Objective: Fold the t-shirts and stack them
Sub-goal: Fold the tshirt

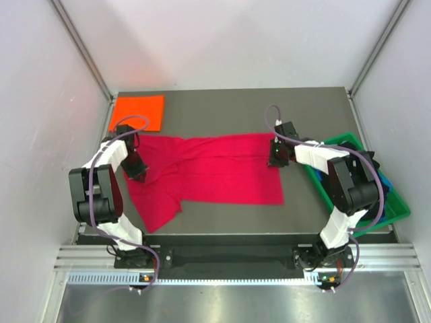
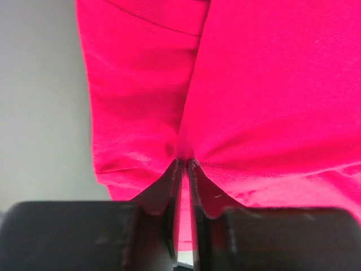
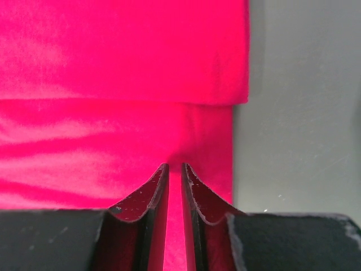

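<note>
Red shirt (image 1: 215, 176) runs long left-to-right: left pincer (image 1: 137, 168) is clamped on its left end, right pincer (image 1: 275, 157) empty near its right edge.

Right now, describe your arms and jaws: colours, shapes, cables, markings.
The left arm and right arm are alike: black joint blocks joined by white shells. A mauve cable loops along each. The jaws are black, tapering from blocky mounts to thin, scuffed tips. No markings show.
</note>
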Tool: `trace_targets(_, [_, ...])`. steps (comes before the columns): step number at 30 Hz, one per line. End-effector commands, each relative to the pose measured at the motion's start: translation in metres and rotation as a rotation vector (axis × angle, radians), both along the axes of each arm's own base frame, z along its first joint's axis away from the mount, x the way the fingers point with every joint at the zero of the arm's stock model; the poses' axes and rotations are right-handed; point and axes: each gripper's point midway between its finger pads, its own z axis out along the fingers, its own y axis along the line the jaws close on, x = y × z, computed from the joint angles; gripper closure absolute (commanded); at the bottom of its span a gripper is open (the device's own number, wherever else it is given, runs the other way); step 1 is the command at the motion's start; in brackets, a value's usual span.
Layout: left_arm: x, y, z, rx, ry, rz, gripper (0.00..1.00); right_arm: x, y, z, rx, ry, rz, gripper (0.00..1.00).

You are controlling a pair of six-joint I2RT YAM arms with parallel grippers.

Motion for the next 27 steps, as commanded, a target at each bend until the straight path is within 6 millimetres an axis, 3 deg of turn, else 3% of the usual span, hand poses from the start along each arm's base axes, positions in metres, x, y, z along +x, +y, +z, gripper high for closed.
trace_targets(1, [0.013,-0.005,0.0,-0.032,-0.041,0.009,0.84,0.01,-0.016,-0.001,-0.084,-0.016,-0.018,0.84])
trace_targets(2, [0.02,-0.006,0.008,-0.037,-0.062,0.008,0.78,0.011,-0.018,-0.001,-0.092,-0.016,-0.02,0.84])
trace_targets(6, [0.048,0.004,0.043,0.005,-0.162,0.027,0.72,0.012,-0.023,0.0,-0.105,-0.013,-0.026,0.84])
trace_targets(8, [0.065,0.021,0.062,0.083,-0.208,0.058,0.72,0.012,-0.026,-0.002,-0.116,-0.007,-0.032,0.84])
trace_targets(12, [0.094,0.031,0.078,0.092,-0.258,0.076,0.72,0.013,-0.035,-0.002,-0.133,-0.001,-0.044,0.84])
trace_targets(15, [0.121,0.035,0.073,0.091,-0.306,0.056,0.73,0.016,-0.04,-0.003,-0.144,0.001,-0.05,0.84])
trace_targets(19, [0.15,0.05,0.049,0.088,-0.301,0.073,0.75,0.018,-0.047,-0.005,-0.16,0.014,-0.061,0.84])
trace_targets(24, [0.178,0.06,0.027,0.06,-0.3,0.079,0.77,0.02,-0.054,-0.008,-0.179,0.024,-0.076,0.84])
trace_targets(27, [0.188,0.062,0.025,0.062,-0.32,0.051,0.71,0.021,-0.057,-0.01,-0.186,0.028,-0.083,0.84])
